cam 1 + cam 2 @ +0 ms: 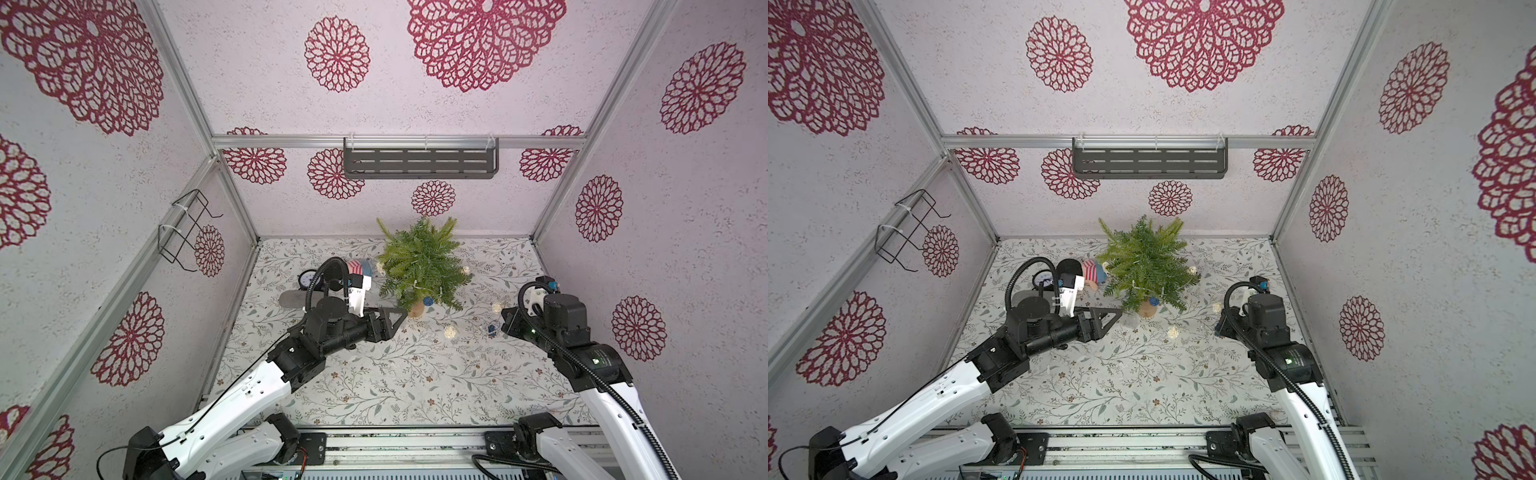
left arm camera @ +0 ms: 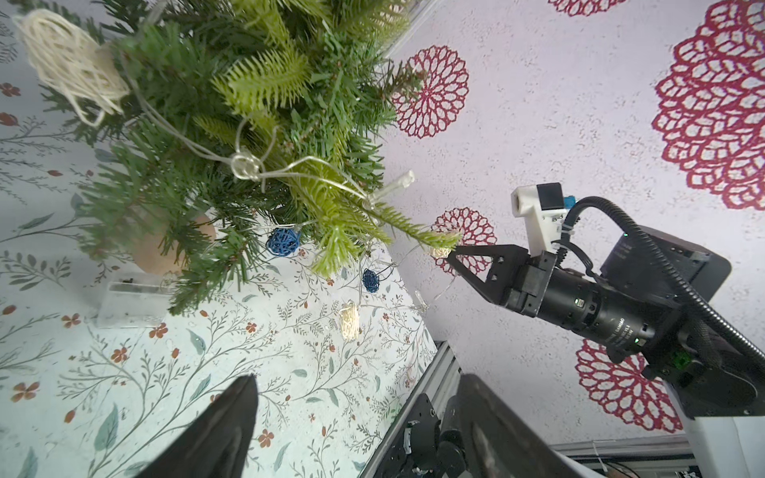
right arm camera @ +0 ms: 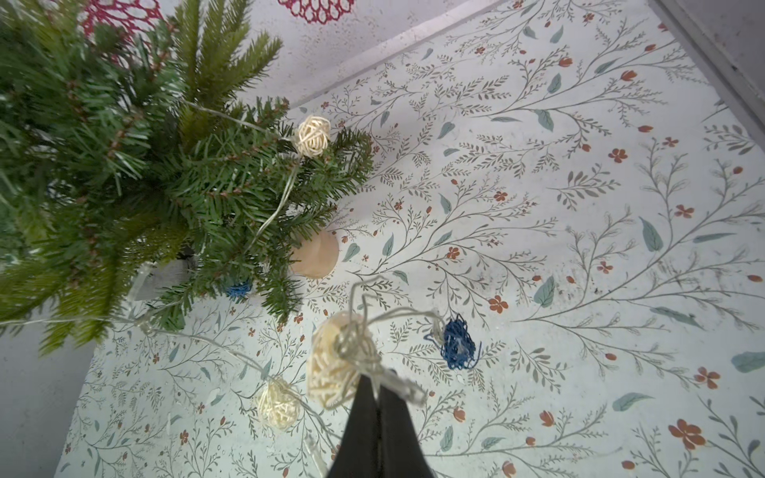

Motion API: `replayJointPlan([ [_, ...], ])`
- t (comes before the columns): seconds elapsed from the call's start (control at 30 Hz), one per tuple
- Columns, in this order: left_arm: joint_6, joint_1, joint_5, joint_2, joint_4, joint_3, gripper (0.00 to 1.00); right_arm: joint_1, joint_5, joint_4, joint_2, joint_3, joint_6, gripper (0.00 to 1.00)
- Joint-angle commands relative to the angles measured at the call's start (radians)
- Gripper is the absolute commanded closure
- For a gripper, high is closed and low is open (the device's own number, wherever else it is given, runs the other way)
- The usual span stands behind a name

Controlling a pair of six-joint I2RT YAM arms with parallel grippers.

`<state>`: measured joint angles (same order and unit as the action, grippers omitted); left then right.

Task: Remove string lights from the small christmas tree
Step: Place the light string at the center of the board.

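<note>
Both arms reach toward the tree.
Left arm stretched level, jaws spread near its base; right arm folded low, jaws pinching the string lights.

Left arm stretched forward and inward, wrist about level. Left gripper turned on side, pointing across toward right arm. Its jaws wide apart, nothing between them. Right arm folded at elbow, wrist aimed inward. Right gripper with jaws pressed together, pinching thin wire of string lights at very tips.
</note>
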<state>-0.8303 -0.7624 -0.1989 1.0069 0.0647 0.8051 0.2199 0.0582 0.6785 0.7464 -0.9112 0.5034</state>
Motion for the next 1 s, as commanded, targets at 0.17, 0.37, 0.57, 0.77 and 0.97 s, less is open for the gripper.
replayJointPlan([
  [0.17, 0.036, -0.029, 0.038, 0.038, -0.064, 0.029, 0.21, 0.004, -0.041, -0.066, 0.000, 0.161, 0.100, 1.00],
  [0.37, 0.050, -0.031, 0.054, 0.037, -0.037, 0.034, 0.21, 0.003, -0.108, -0.174, 0.044, 0.268, 0.145, 0.99],
  [0.57, 0.072, -0.031, 0.084, 0.046, 0.000, 0.044, 0.21, 0.004, -0.115, -0.301, 0.106, 0.376, 0.182, 0.80],
  [0.77, 0.090, -0.030, 0.091, 0.056, 0.015, 0.046, 0.20, 0.004, -0.055, -0.341, 0.148, 0.391, 0.179, 0.58],
  [0.97, 0.101, -0.031, 0.108, 0.067, 0.035, 0.056, 0.19, 0.004, 0.021, -0.298, 0.113, 0.366, 0.145, 0.41],
])
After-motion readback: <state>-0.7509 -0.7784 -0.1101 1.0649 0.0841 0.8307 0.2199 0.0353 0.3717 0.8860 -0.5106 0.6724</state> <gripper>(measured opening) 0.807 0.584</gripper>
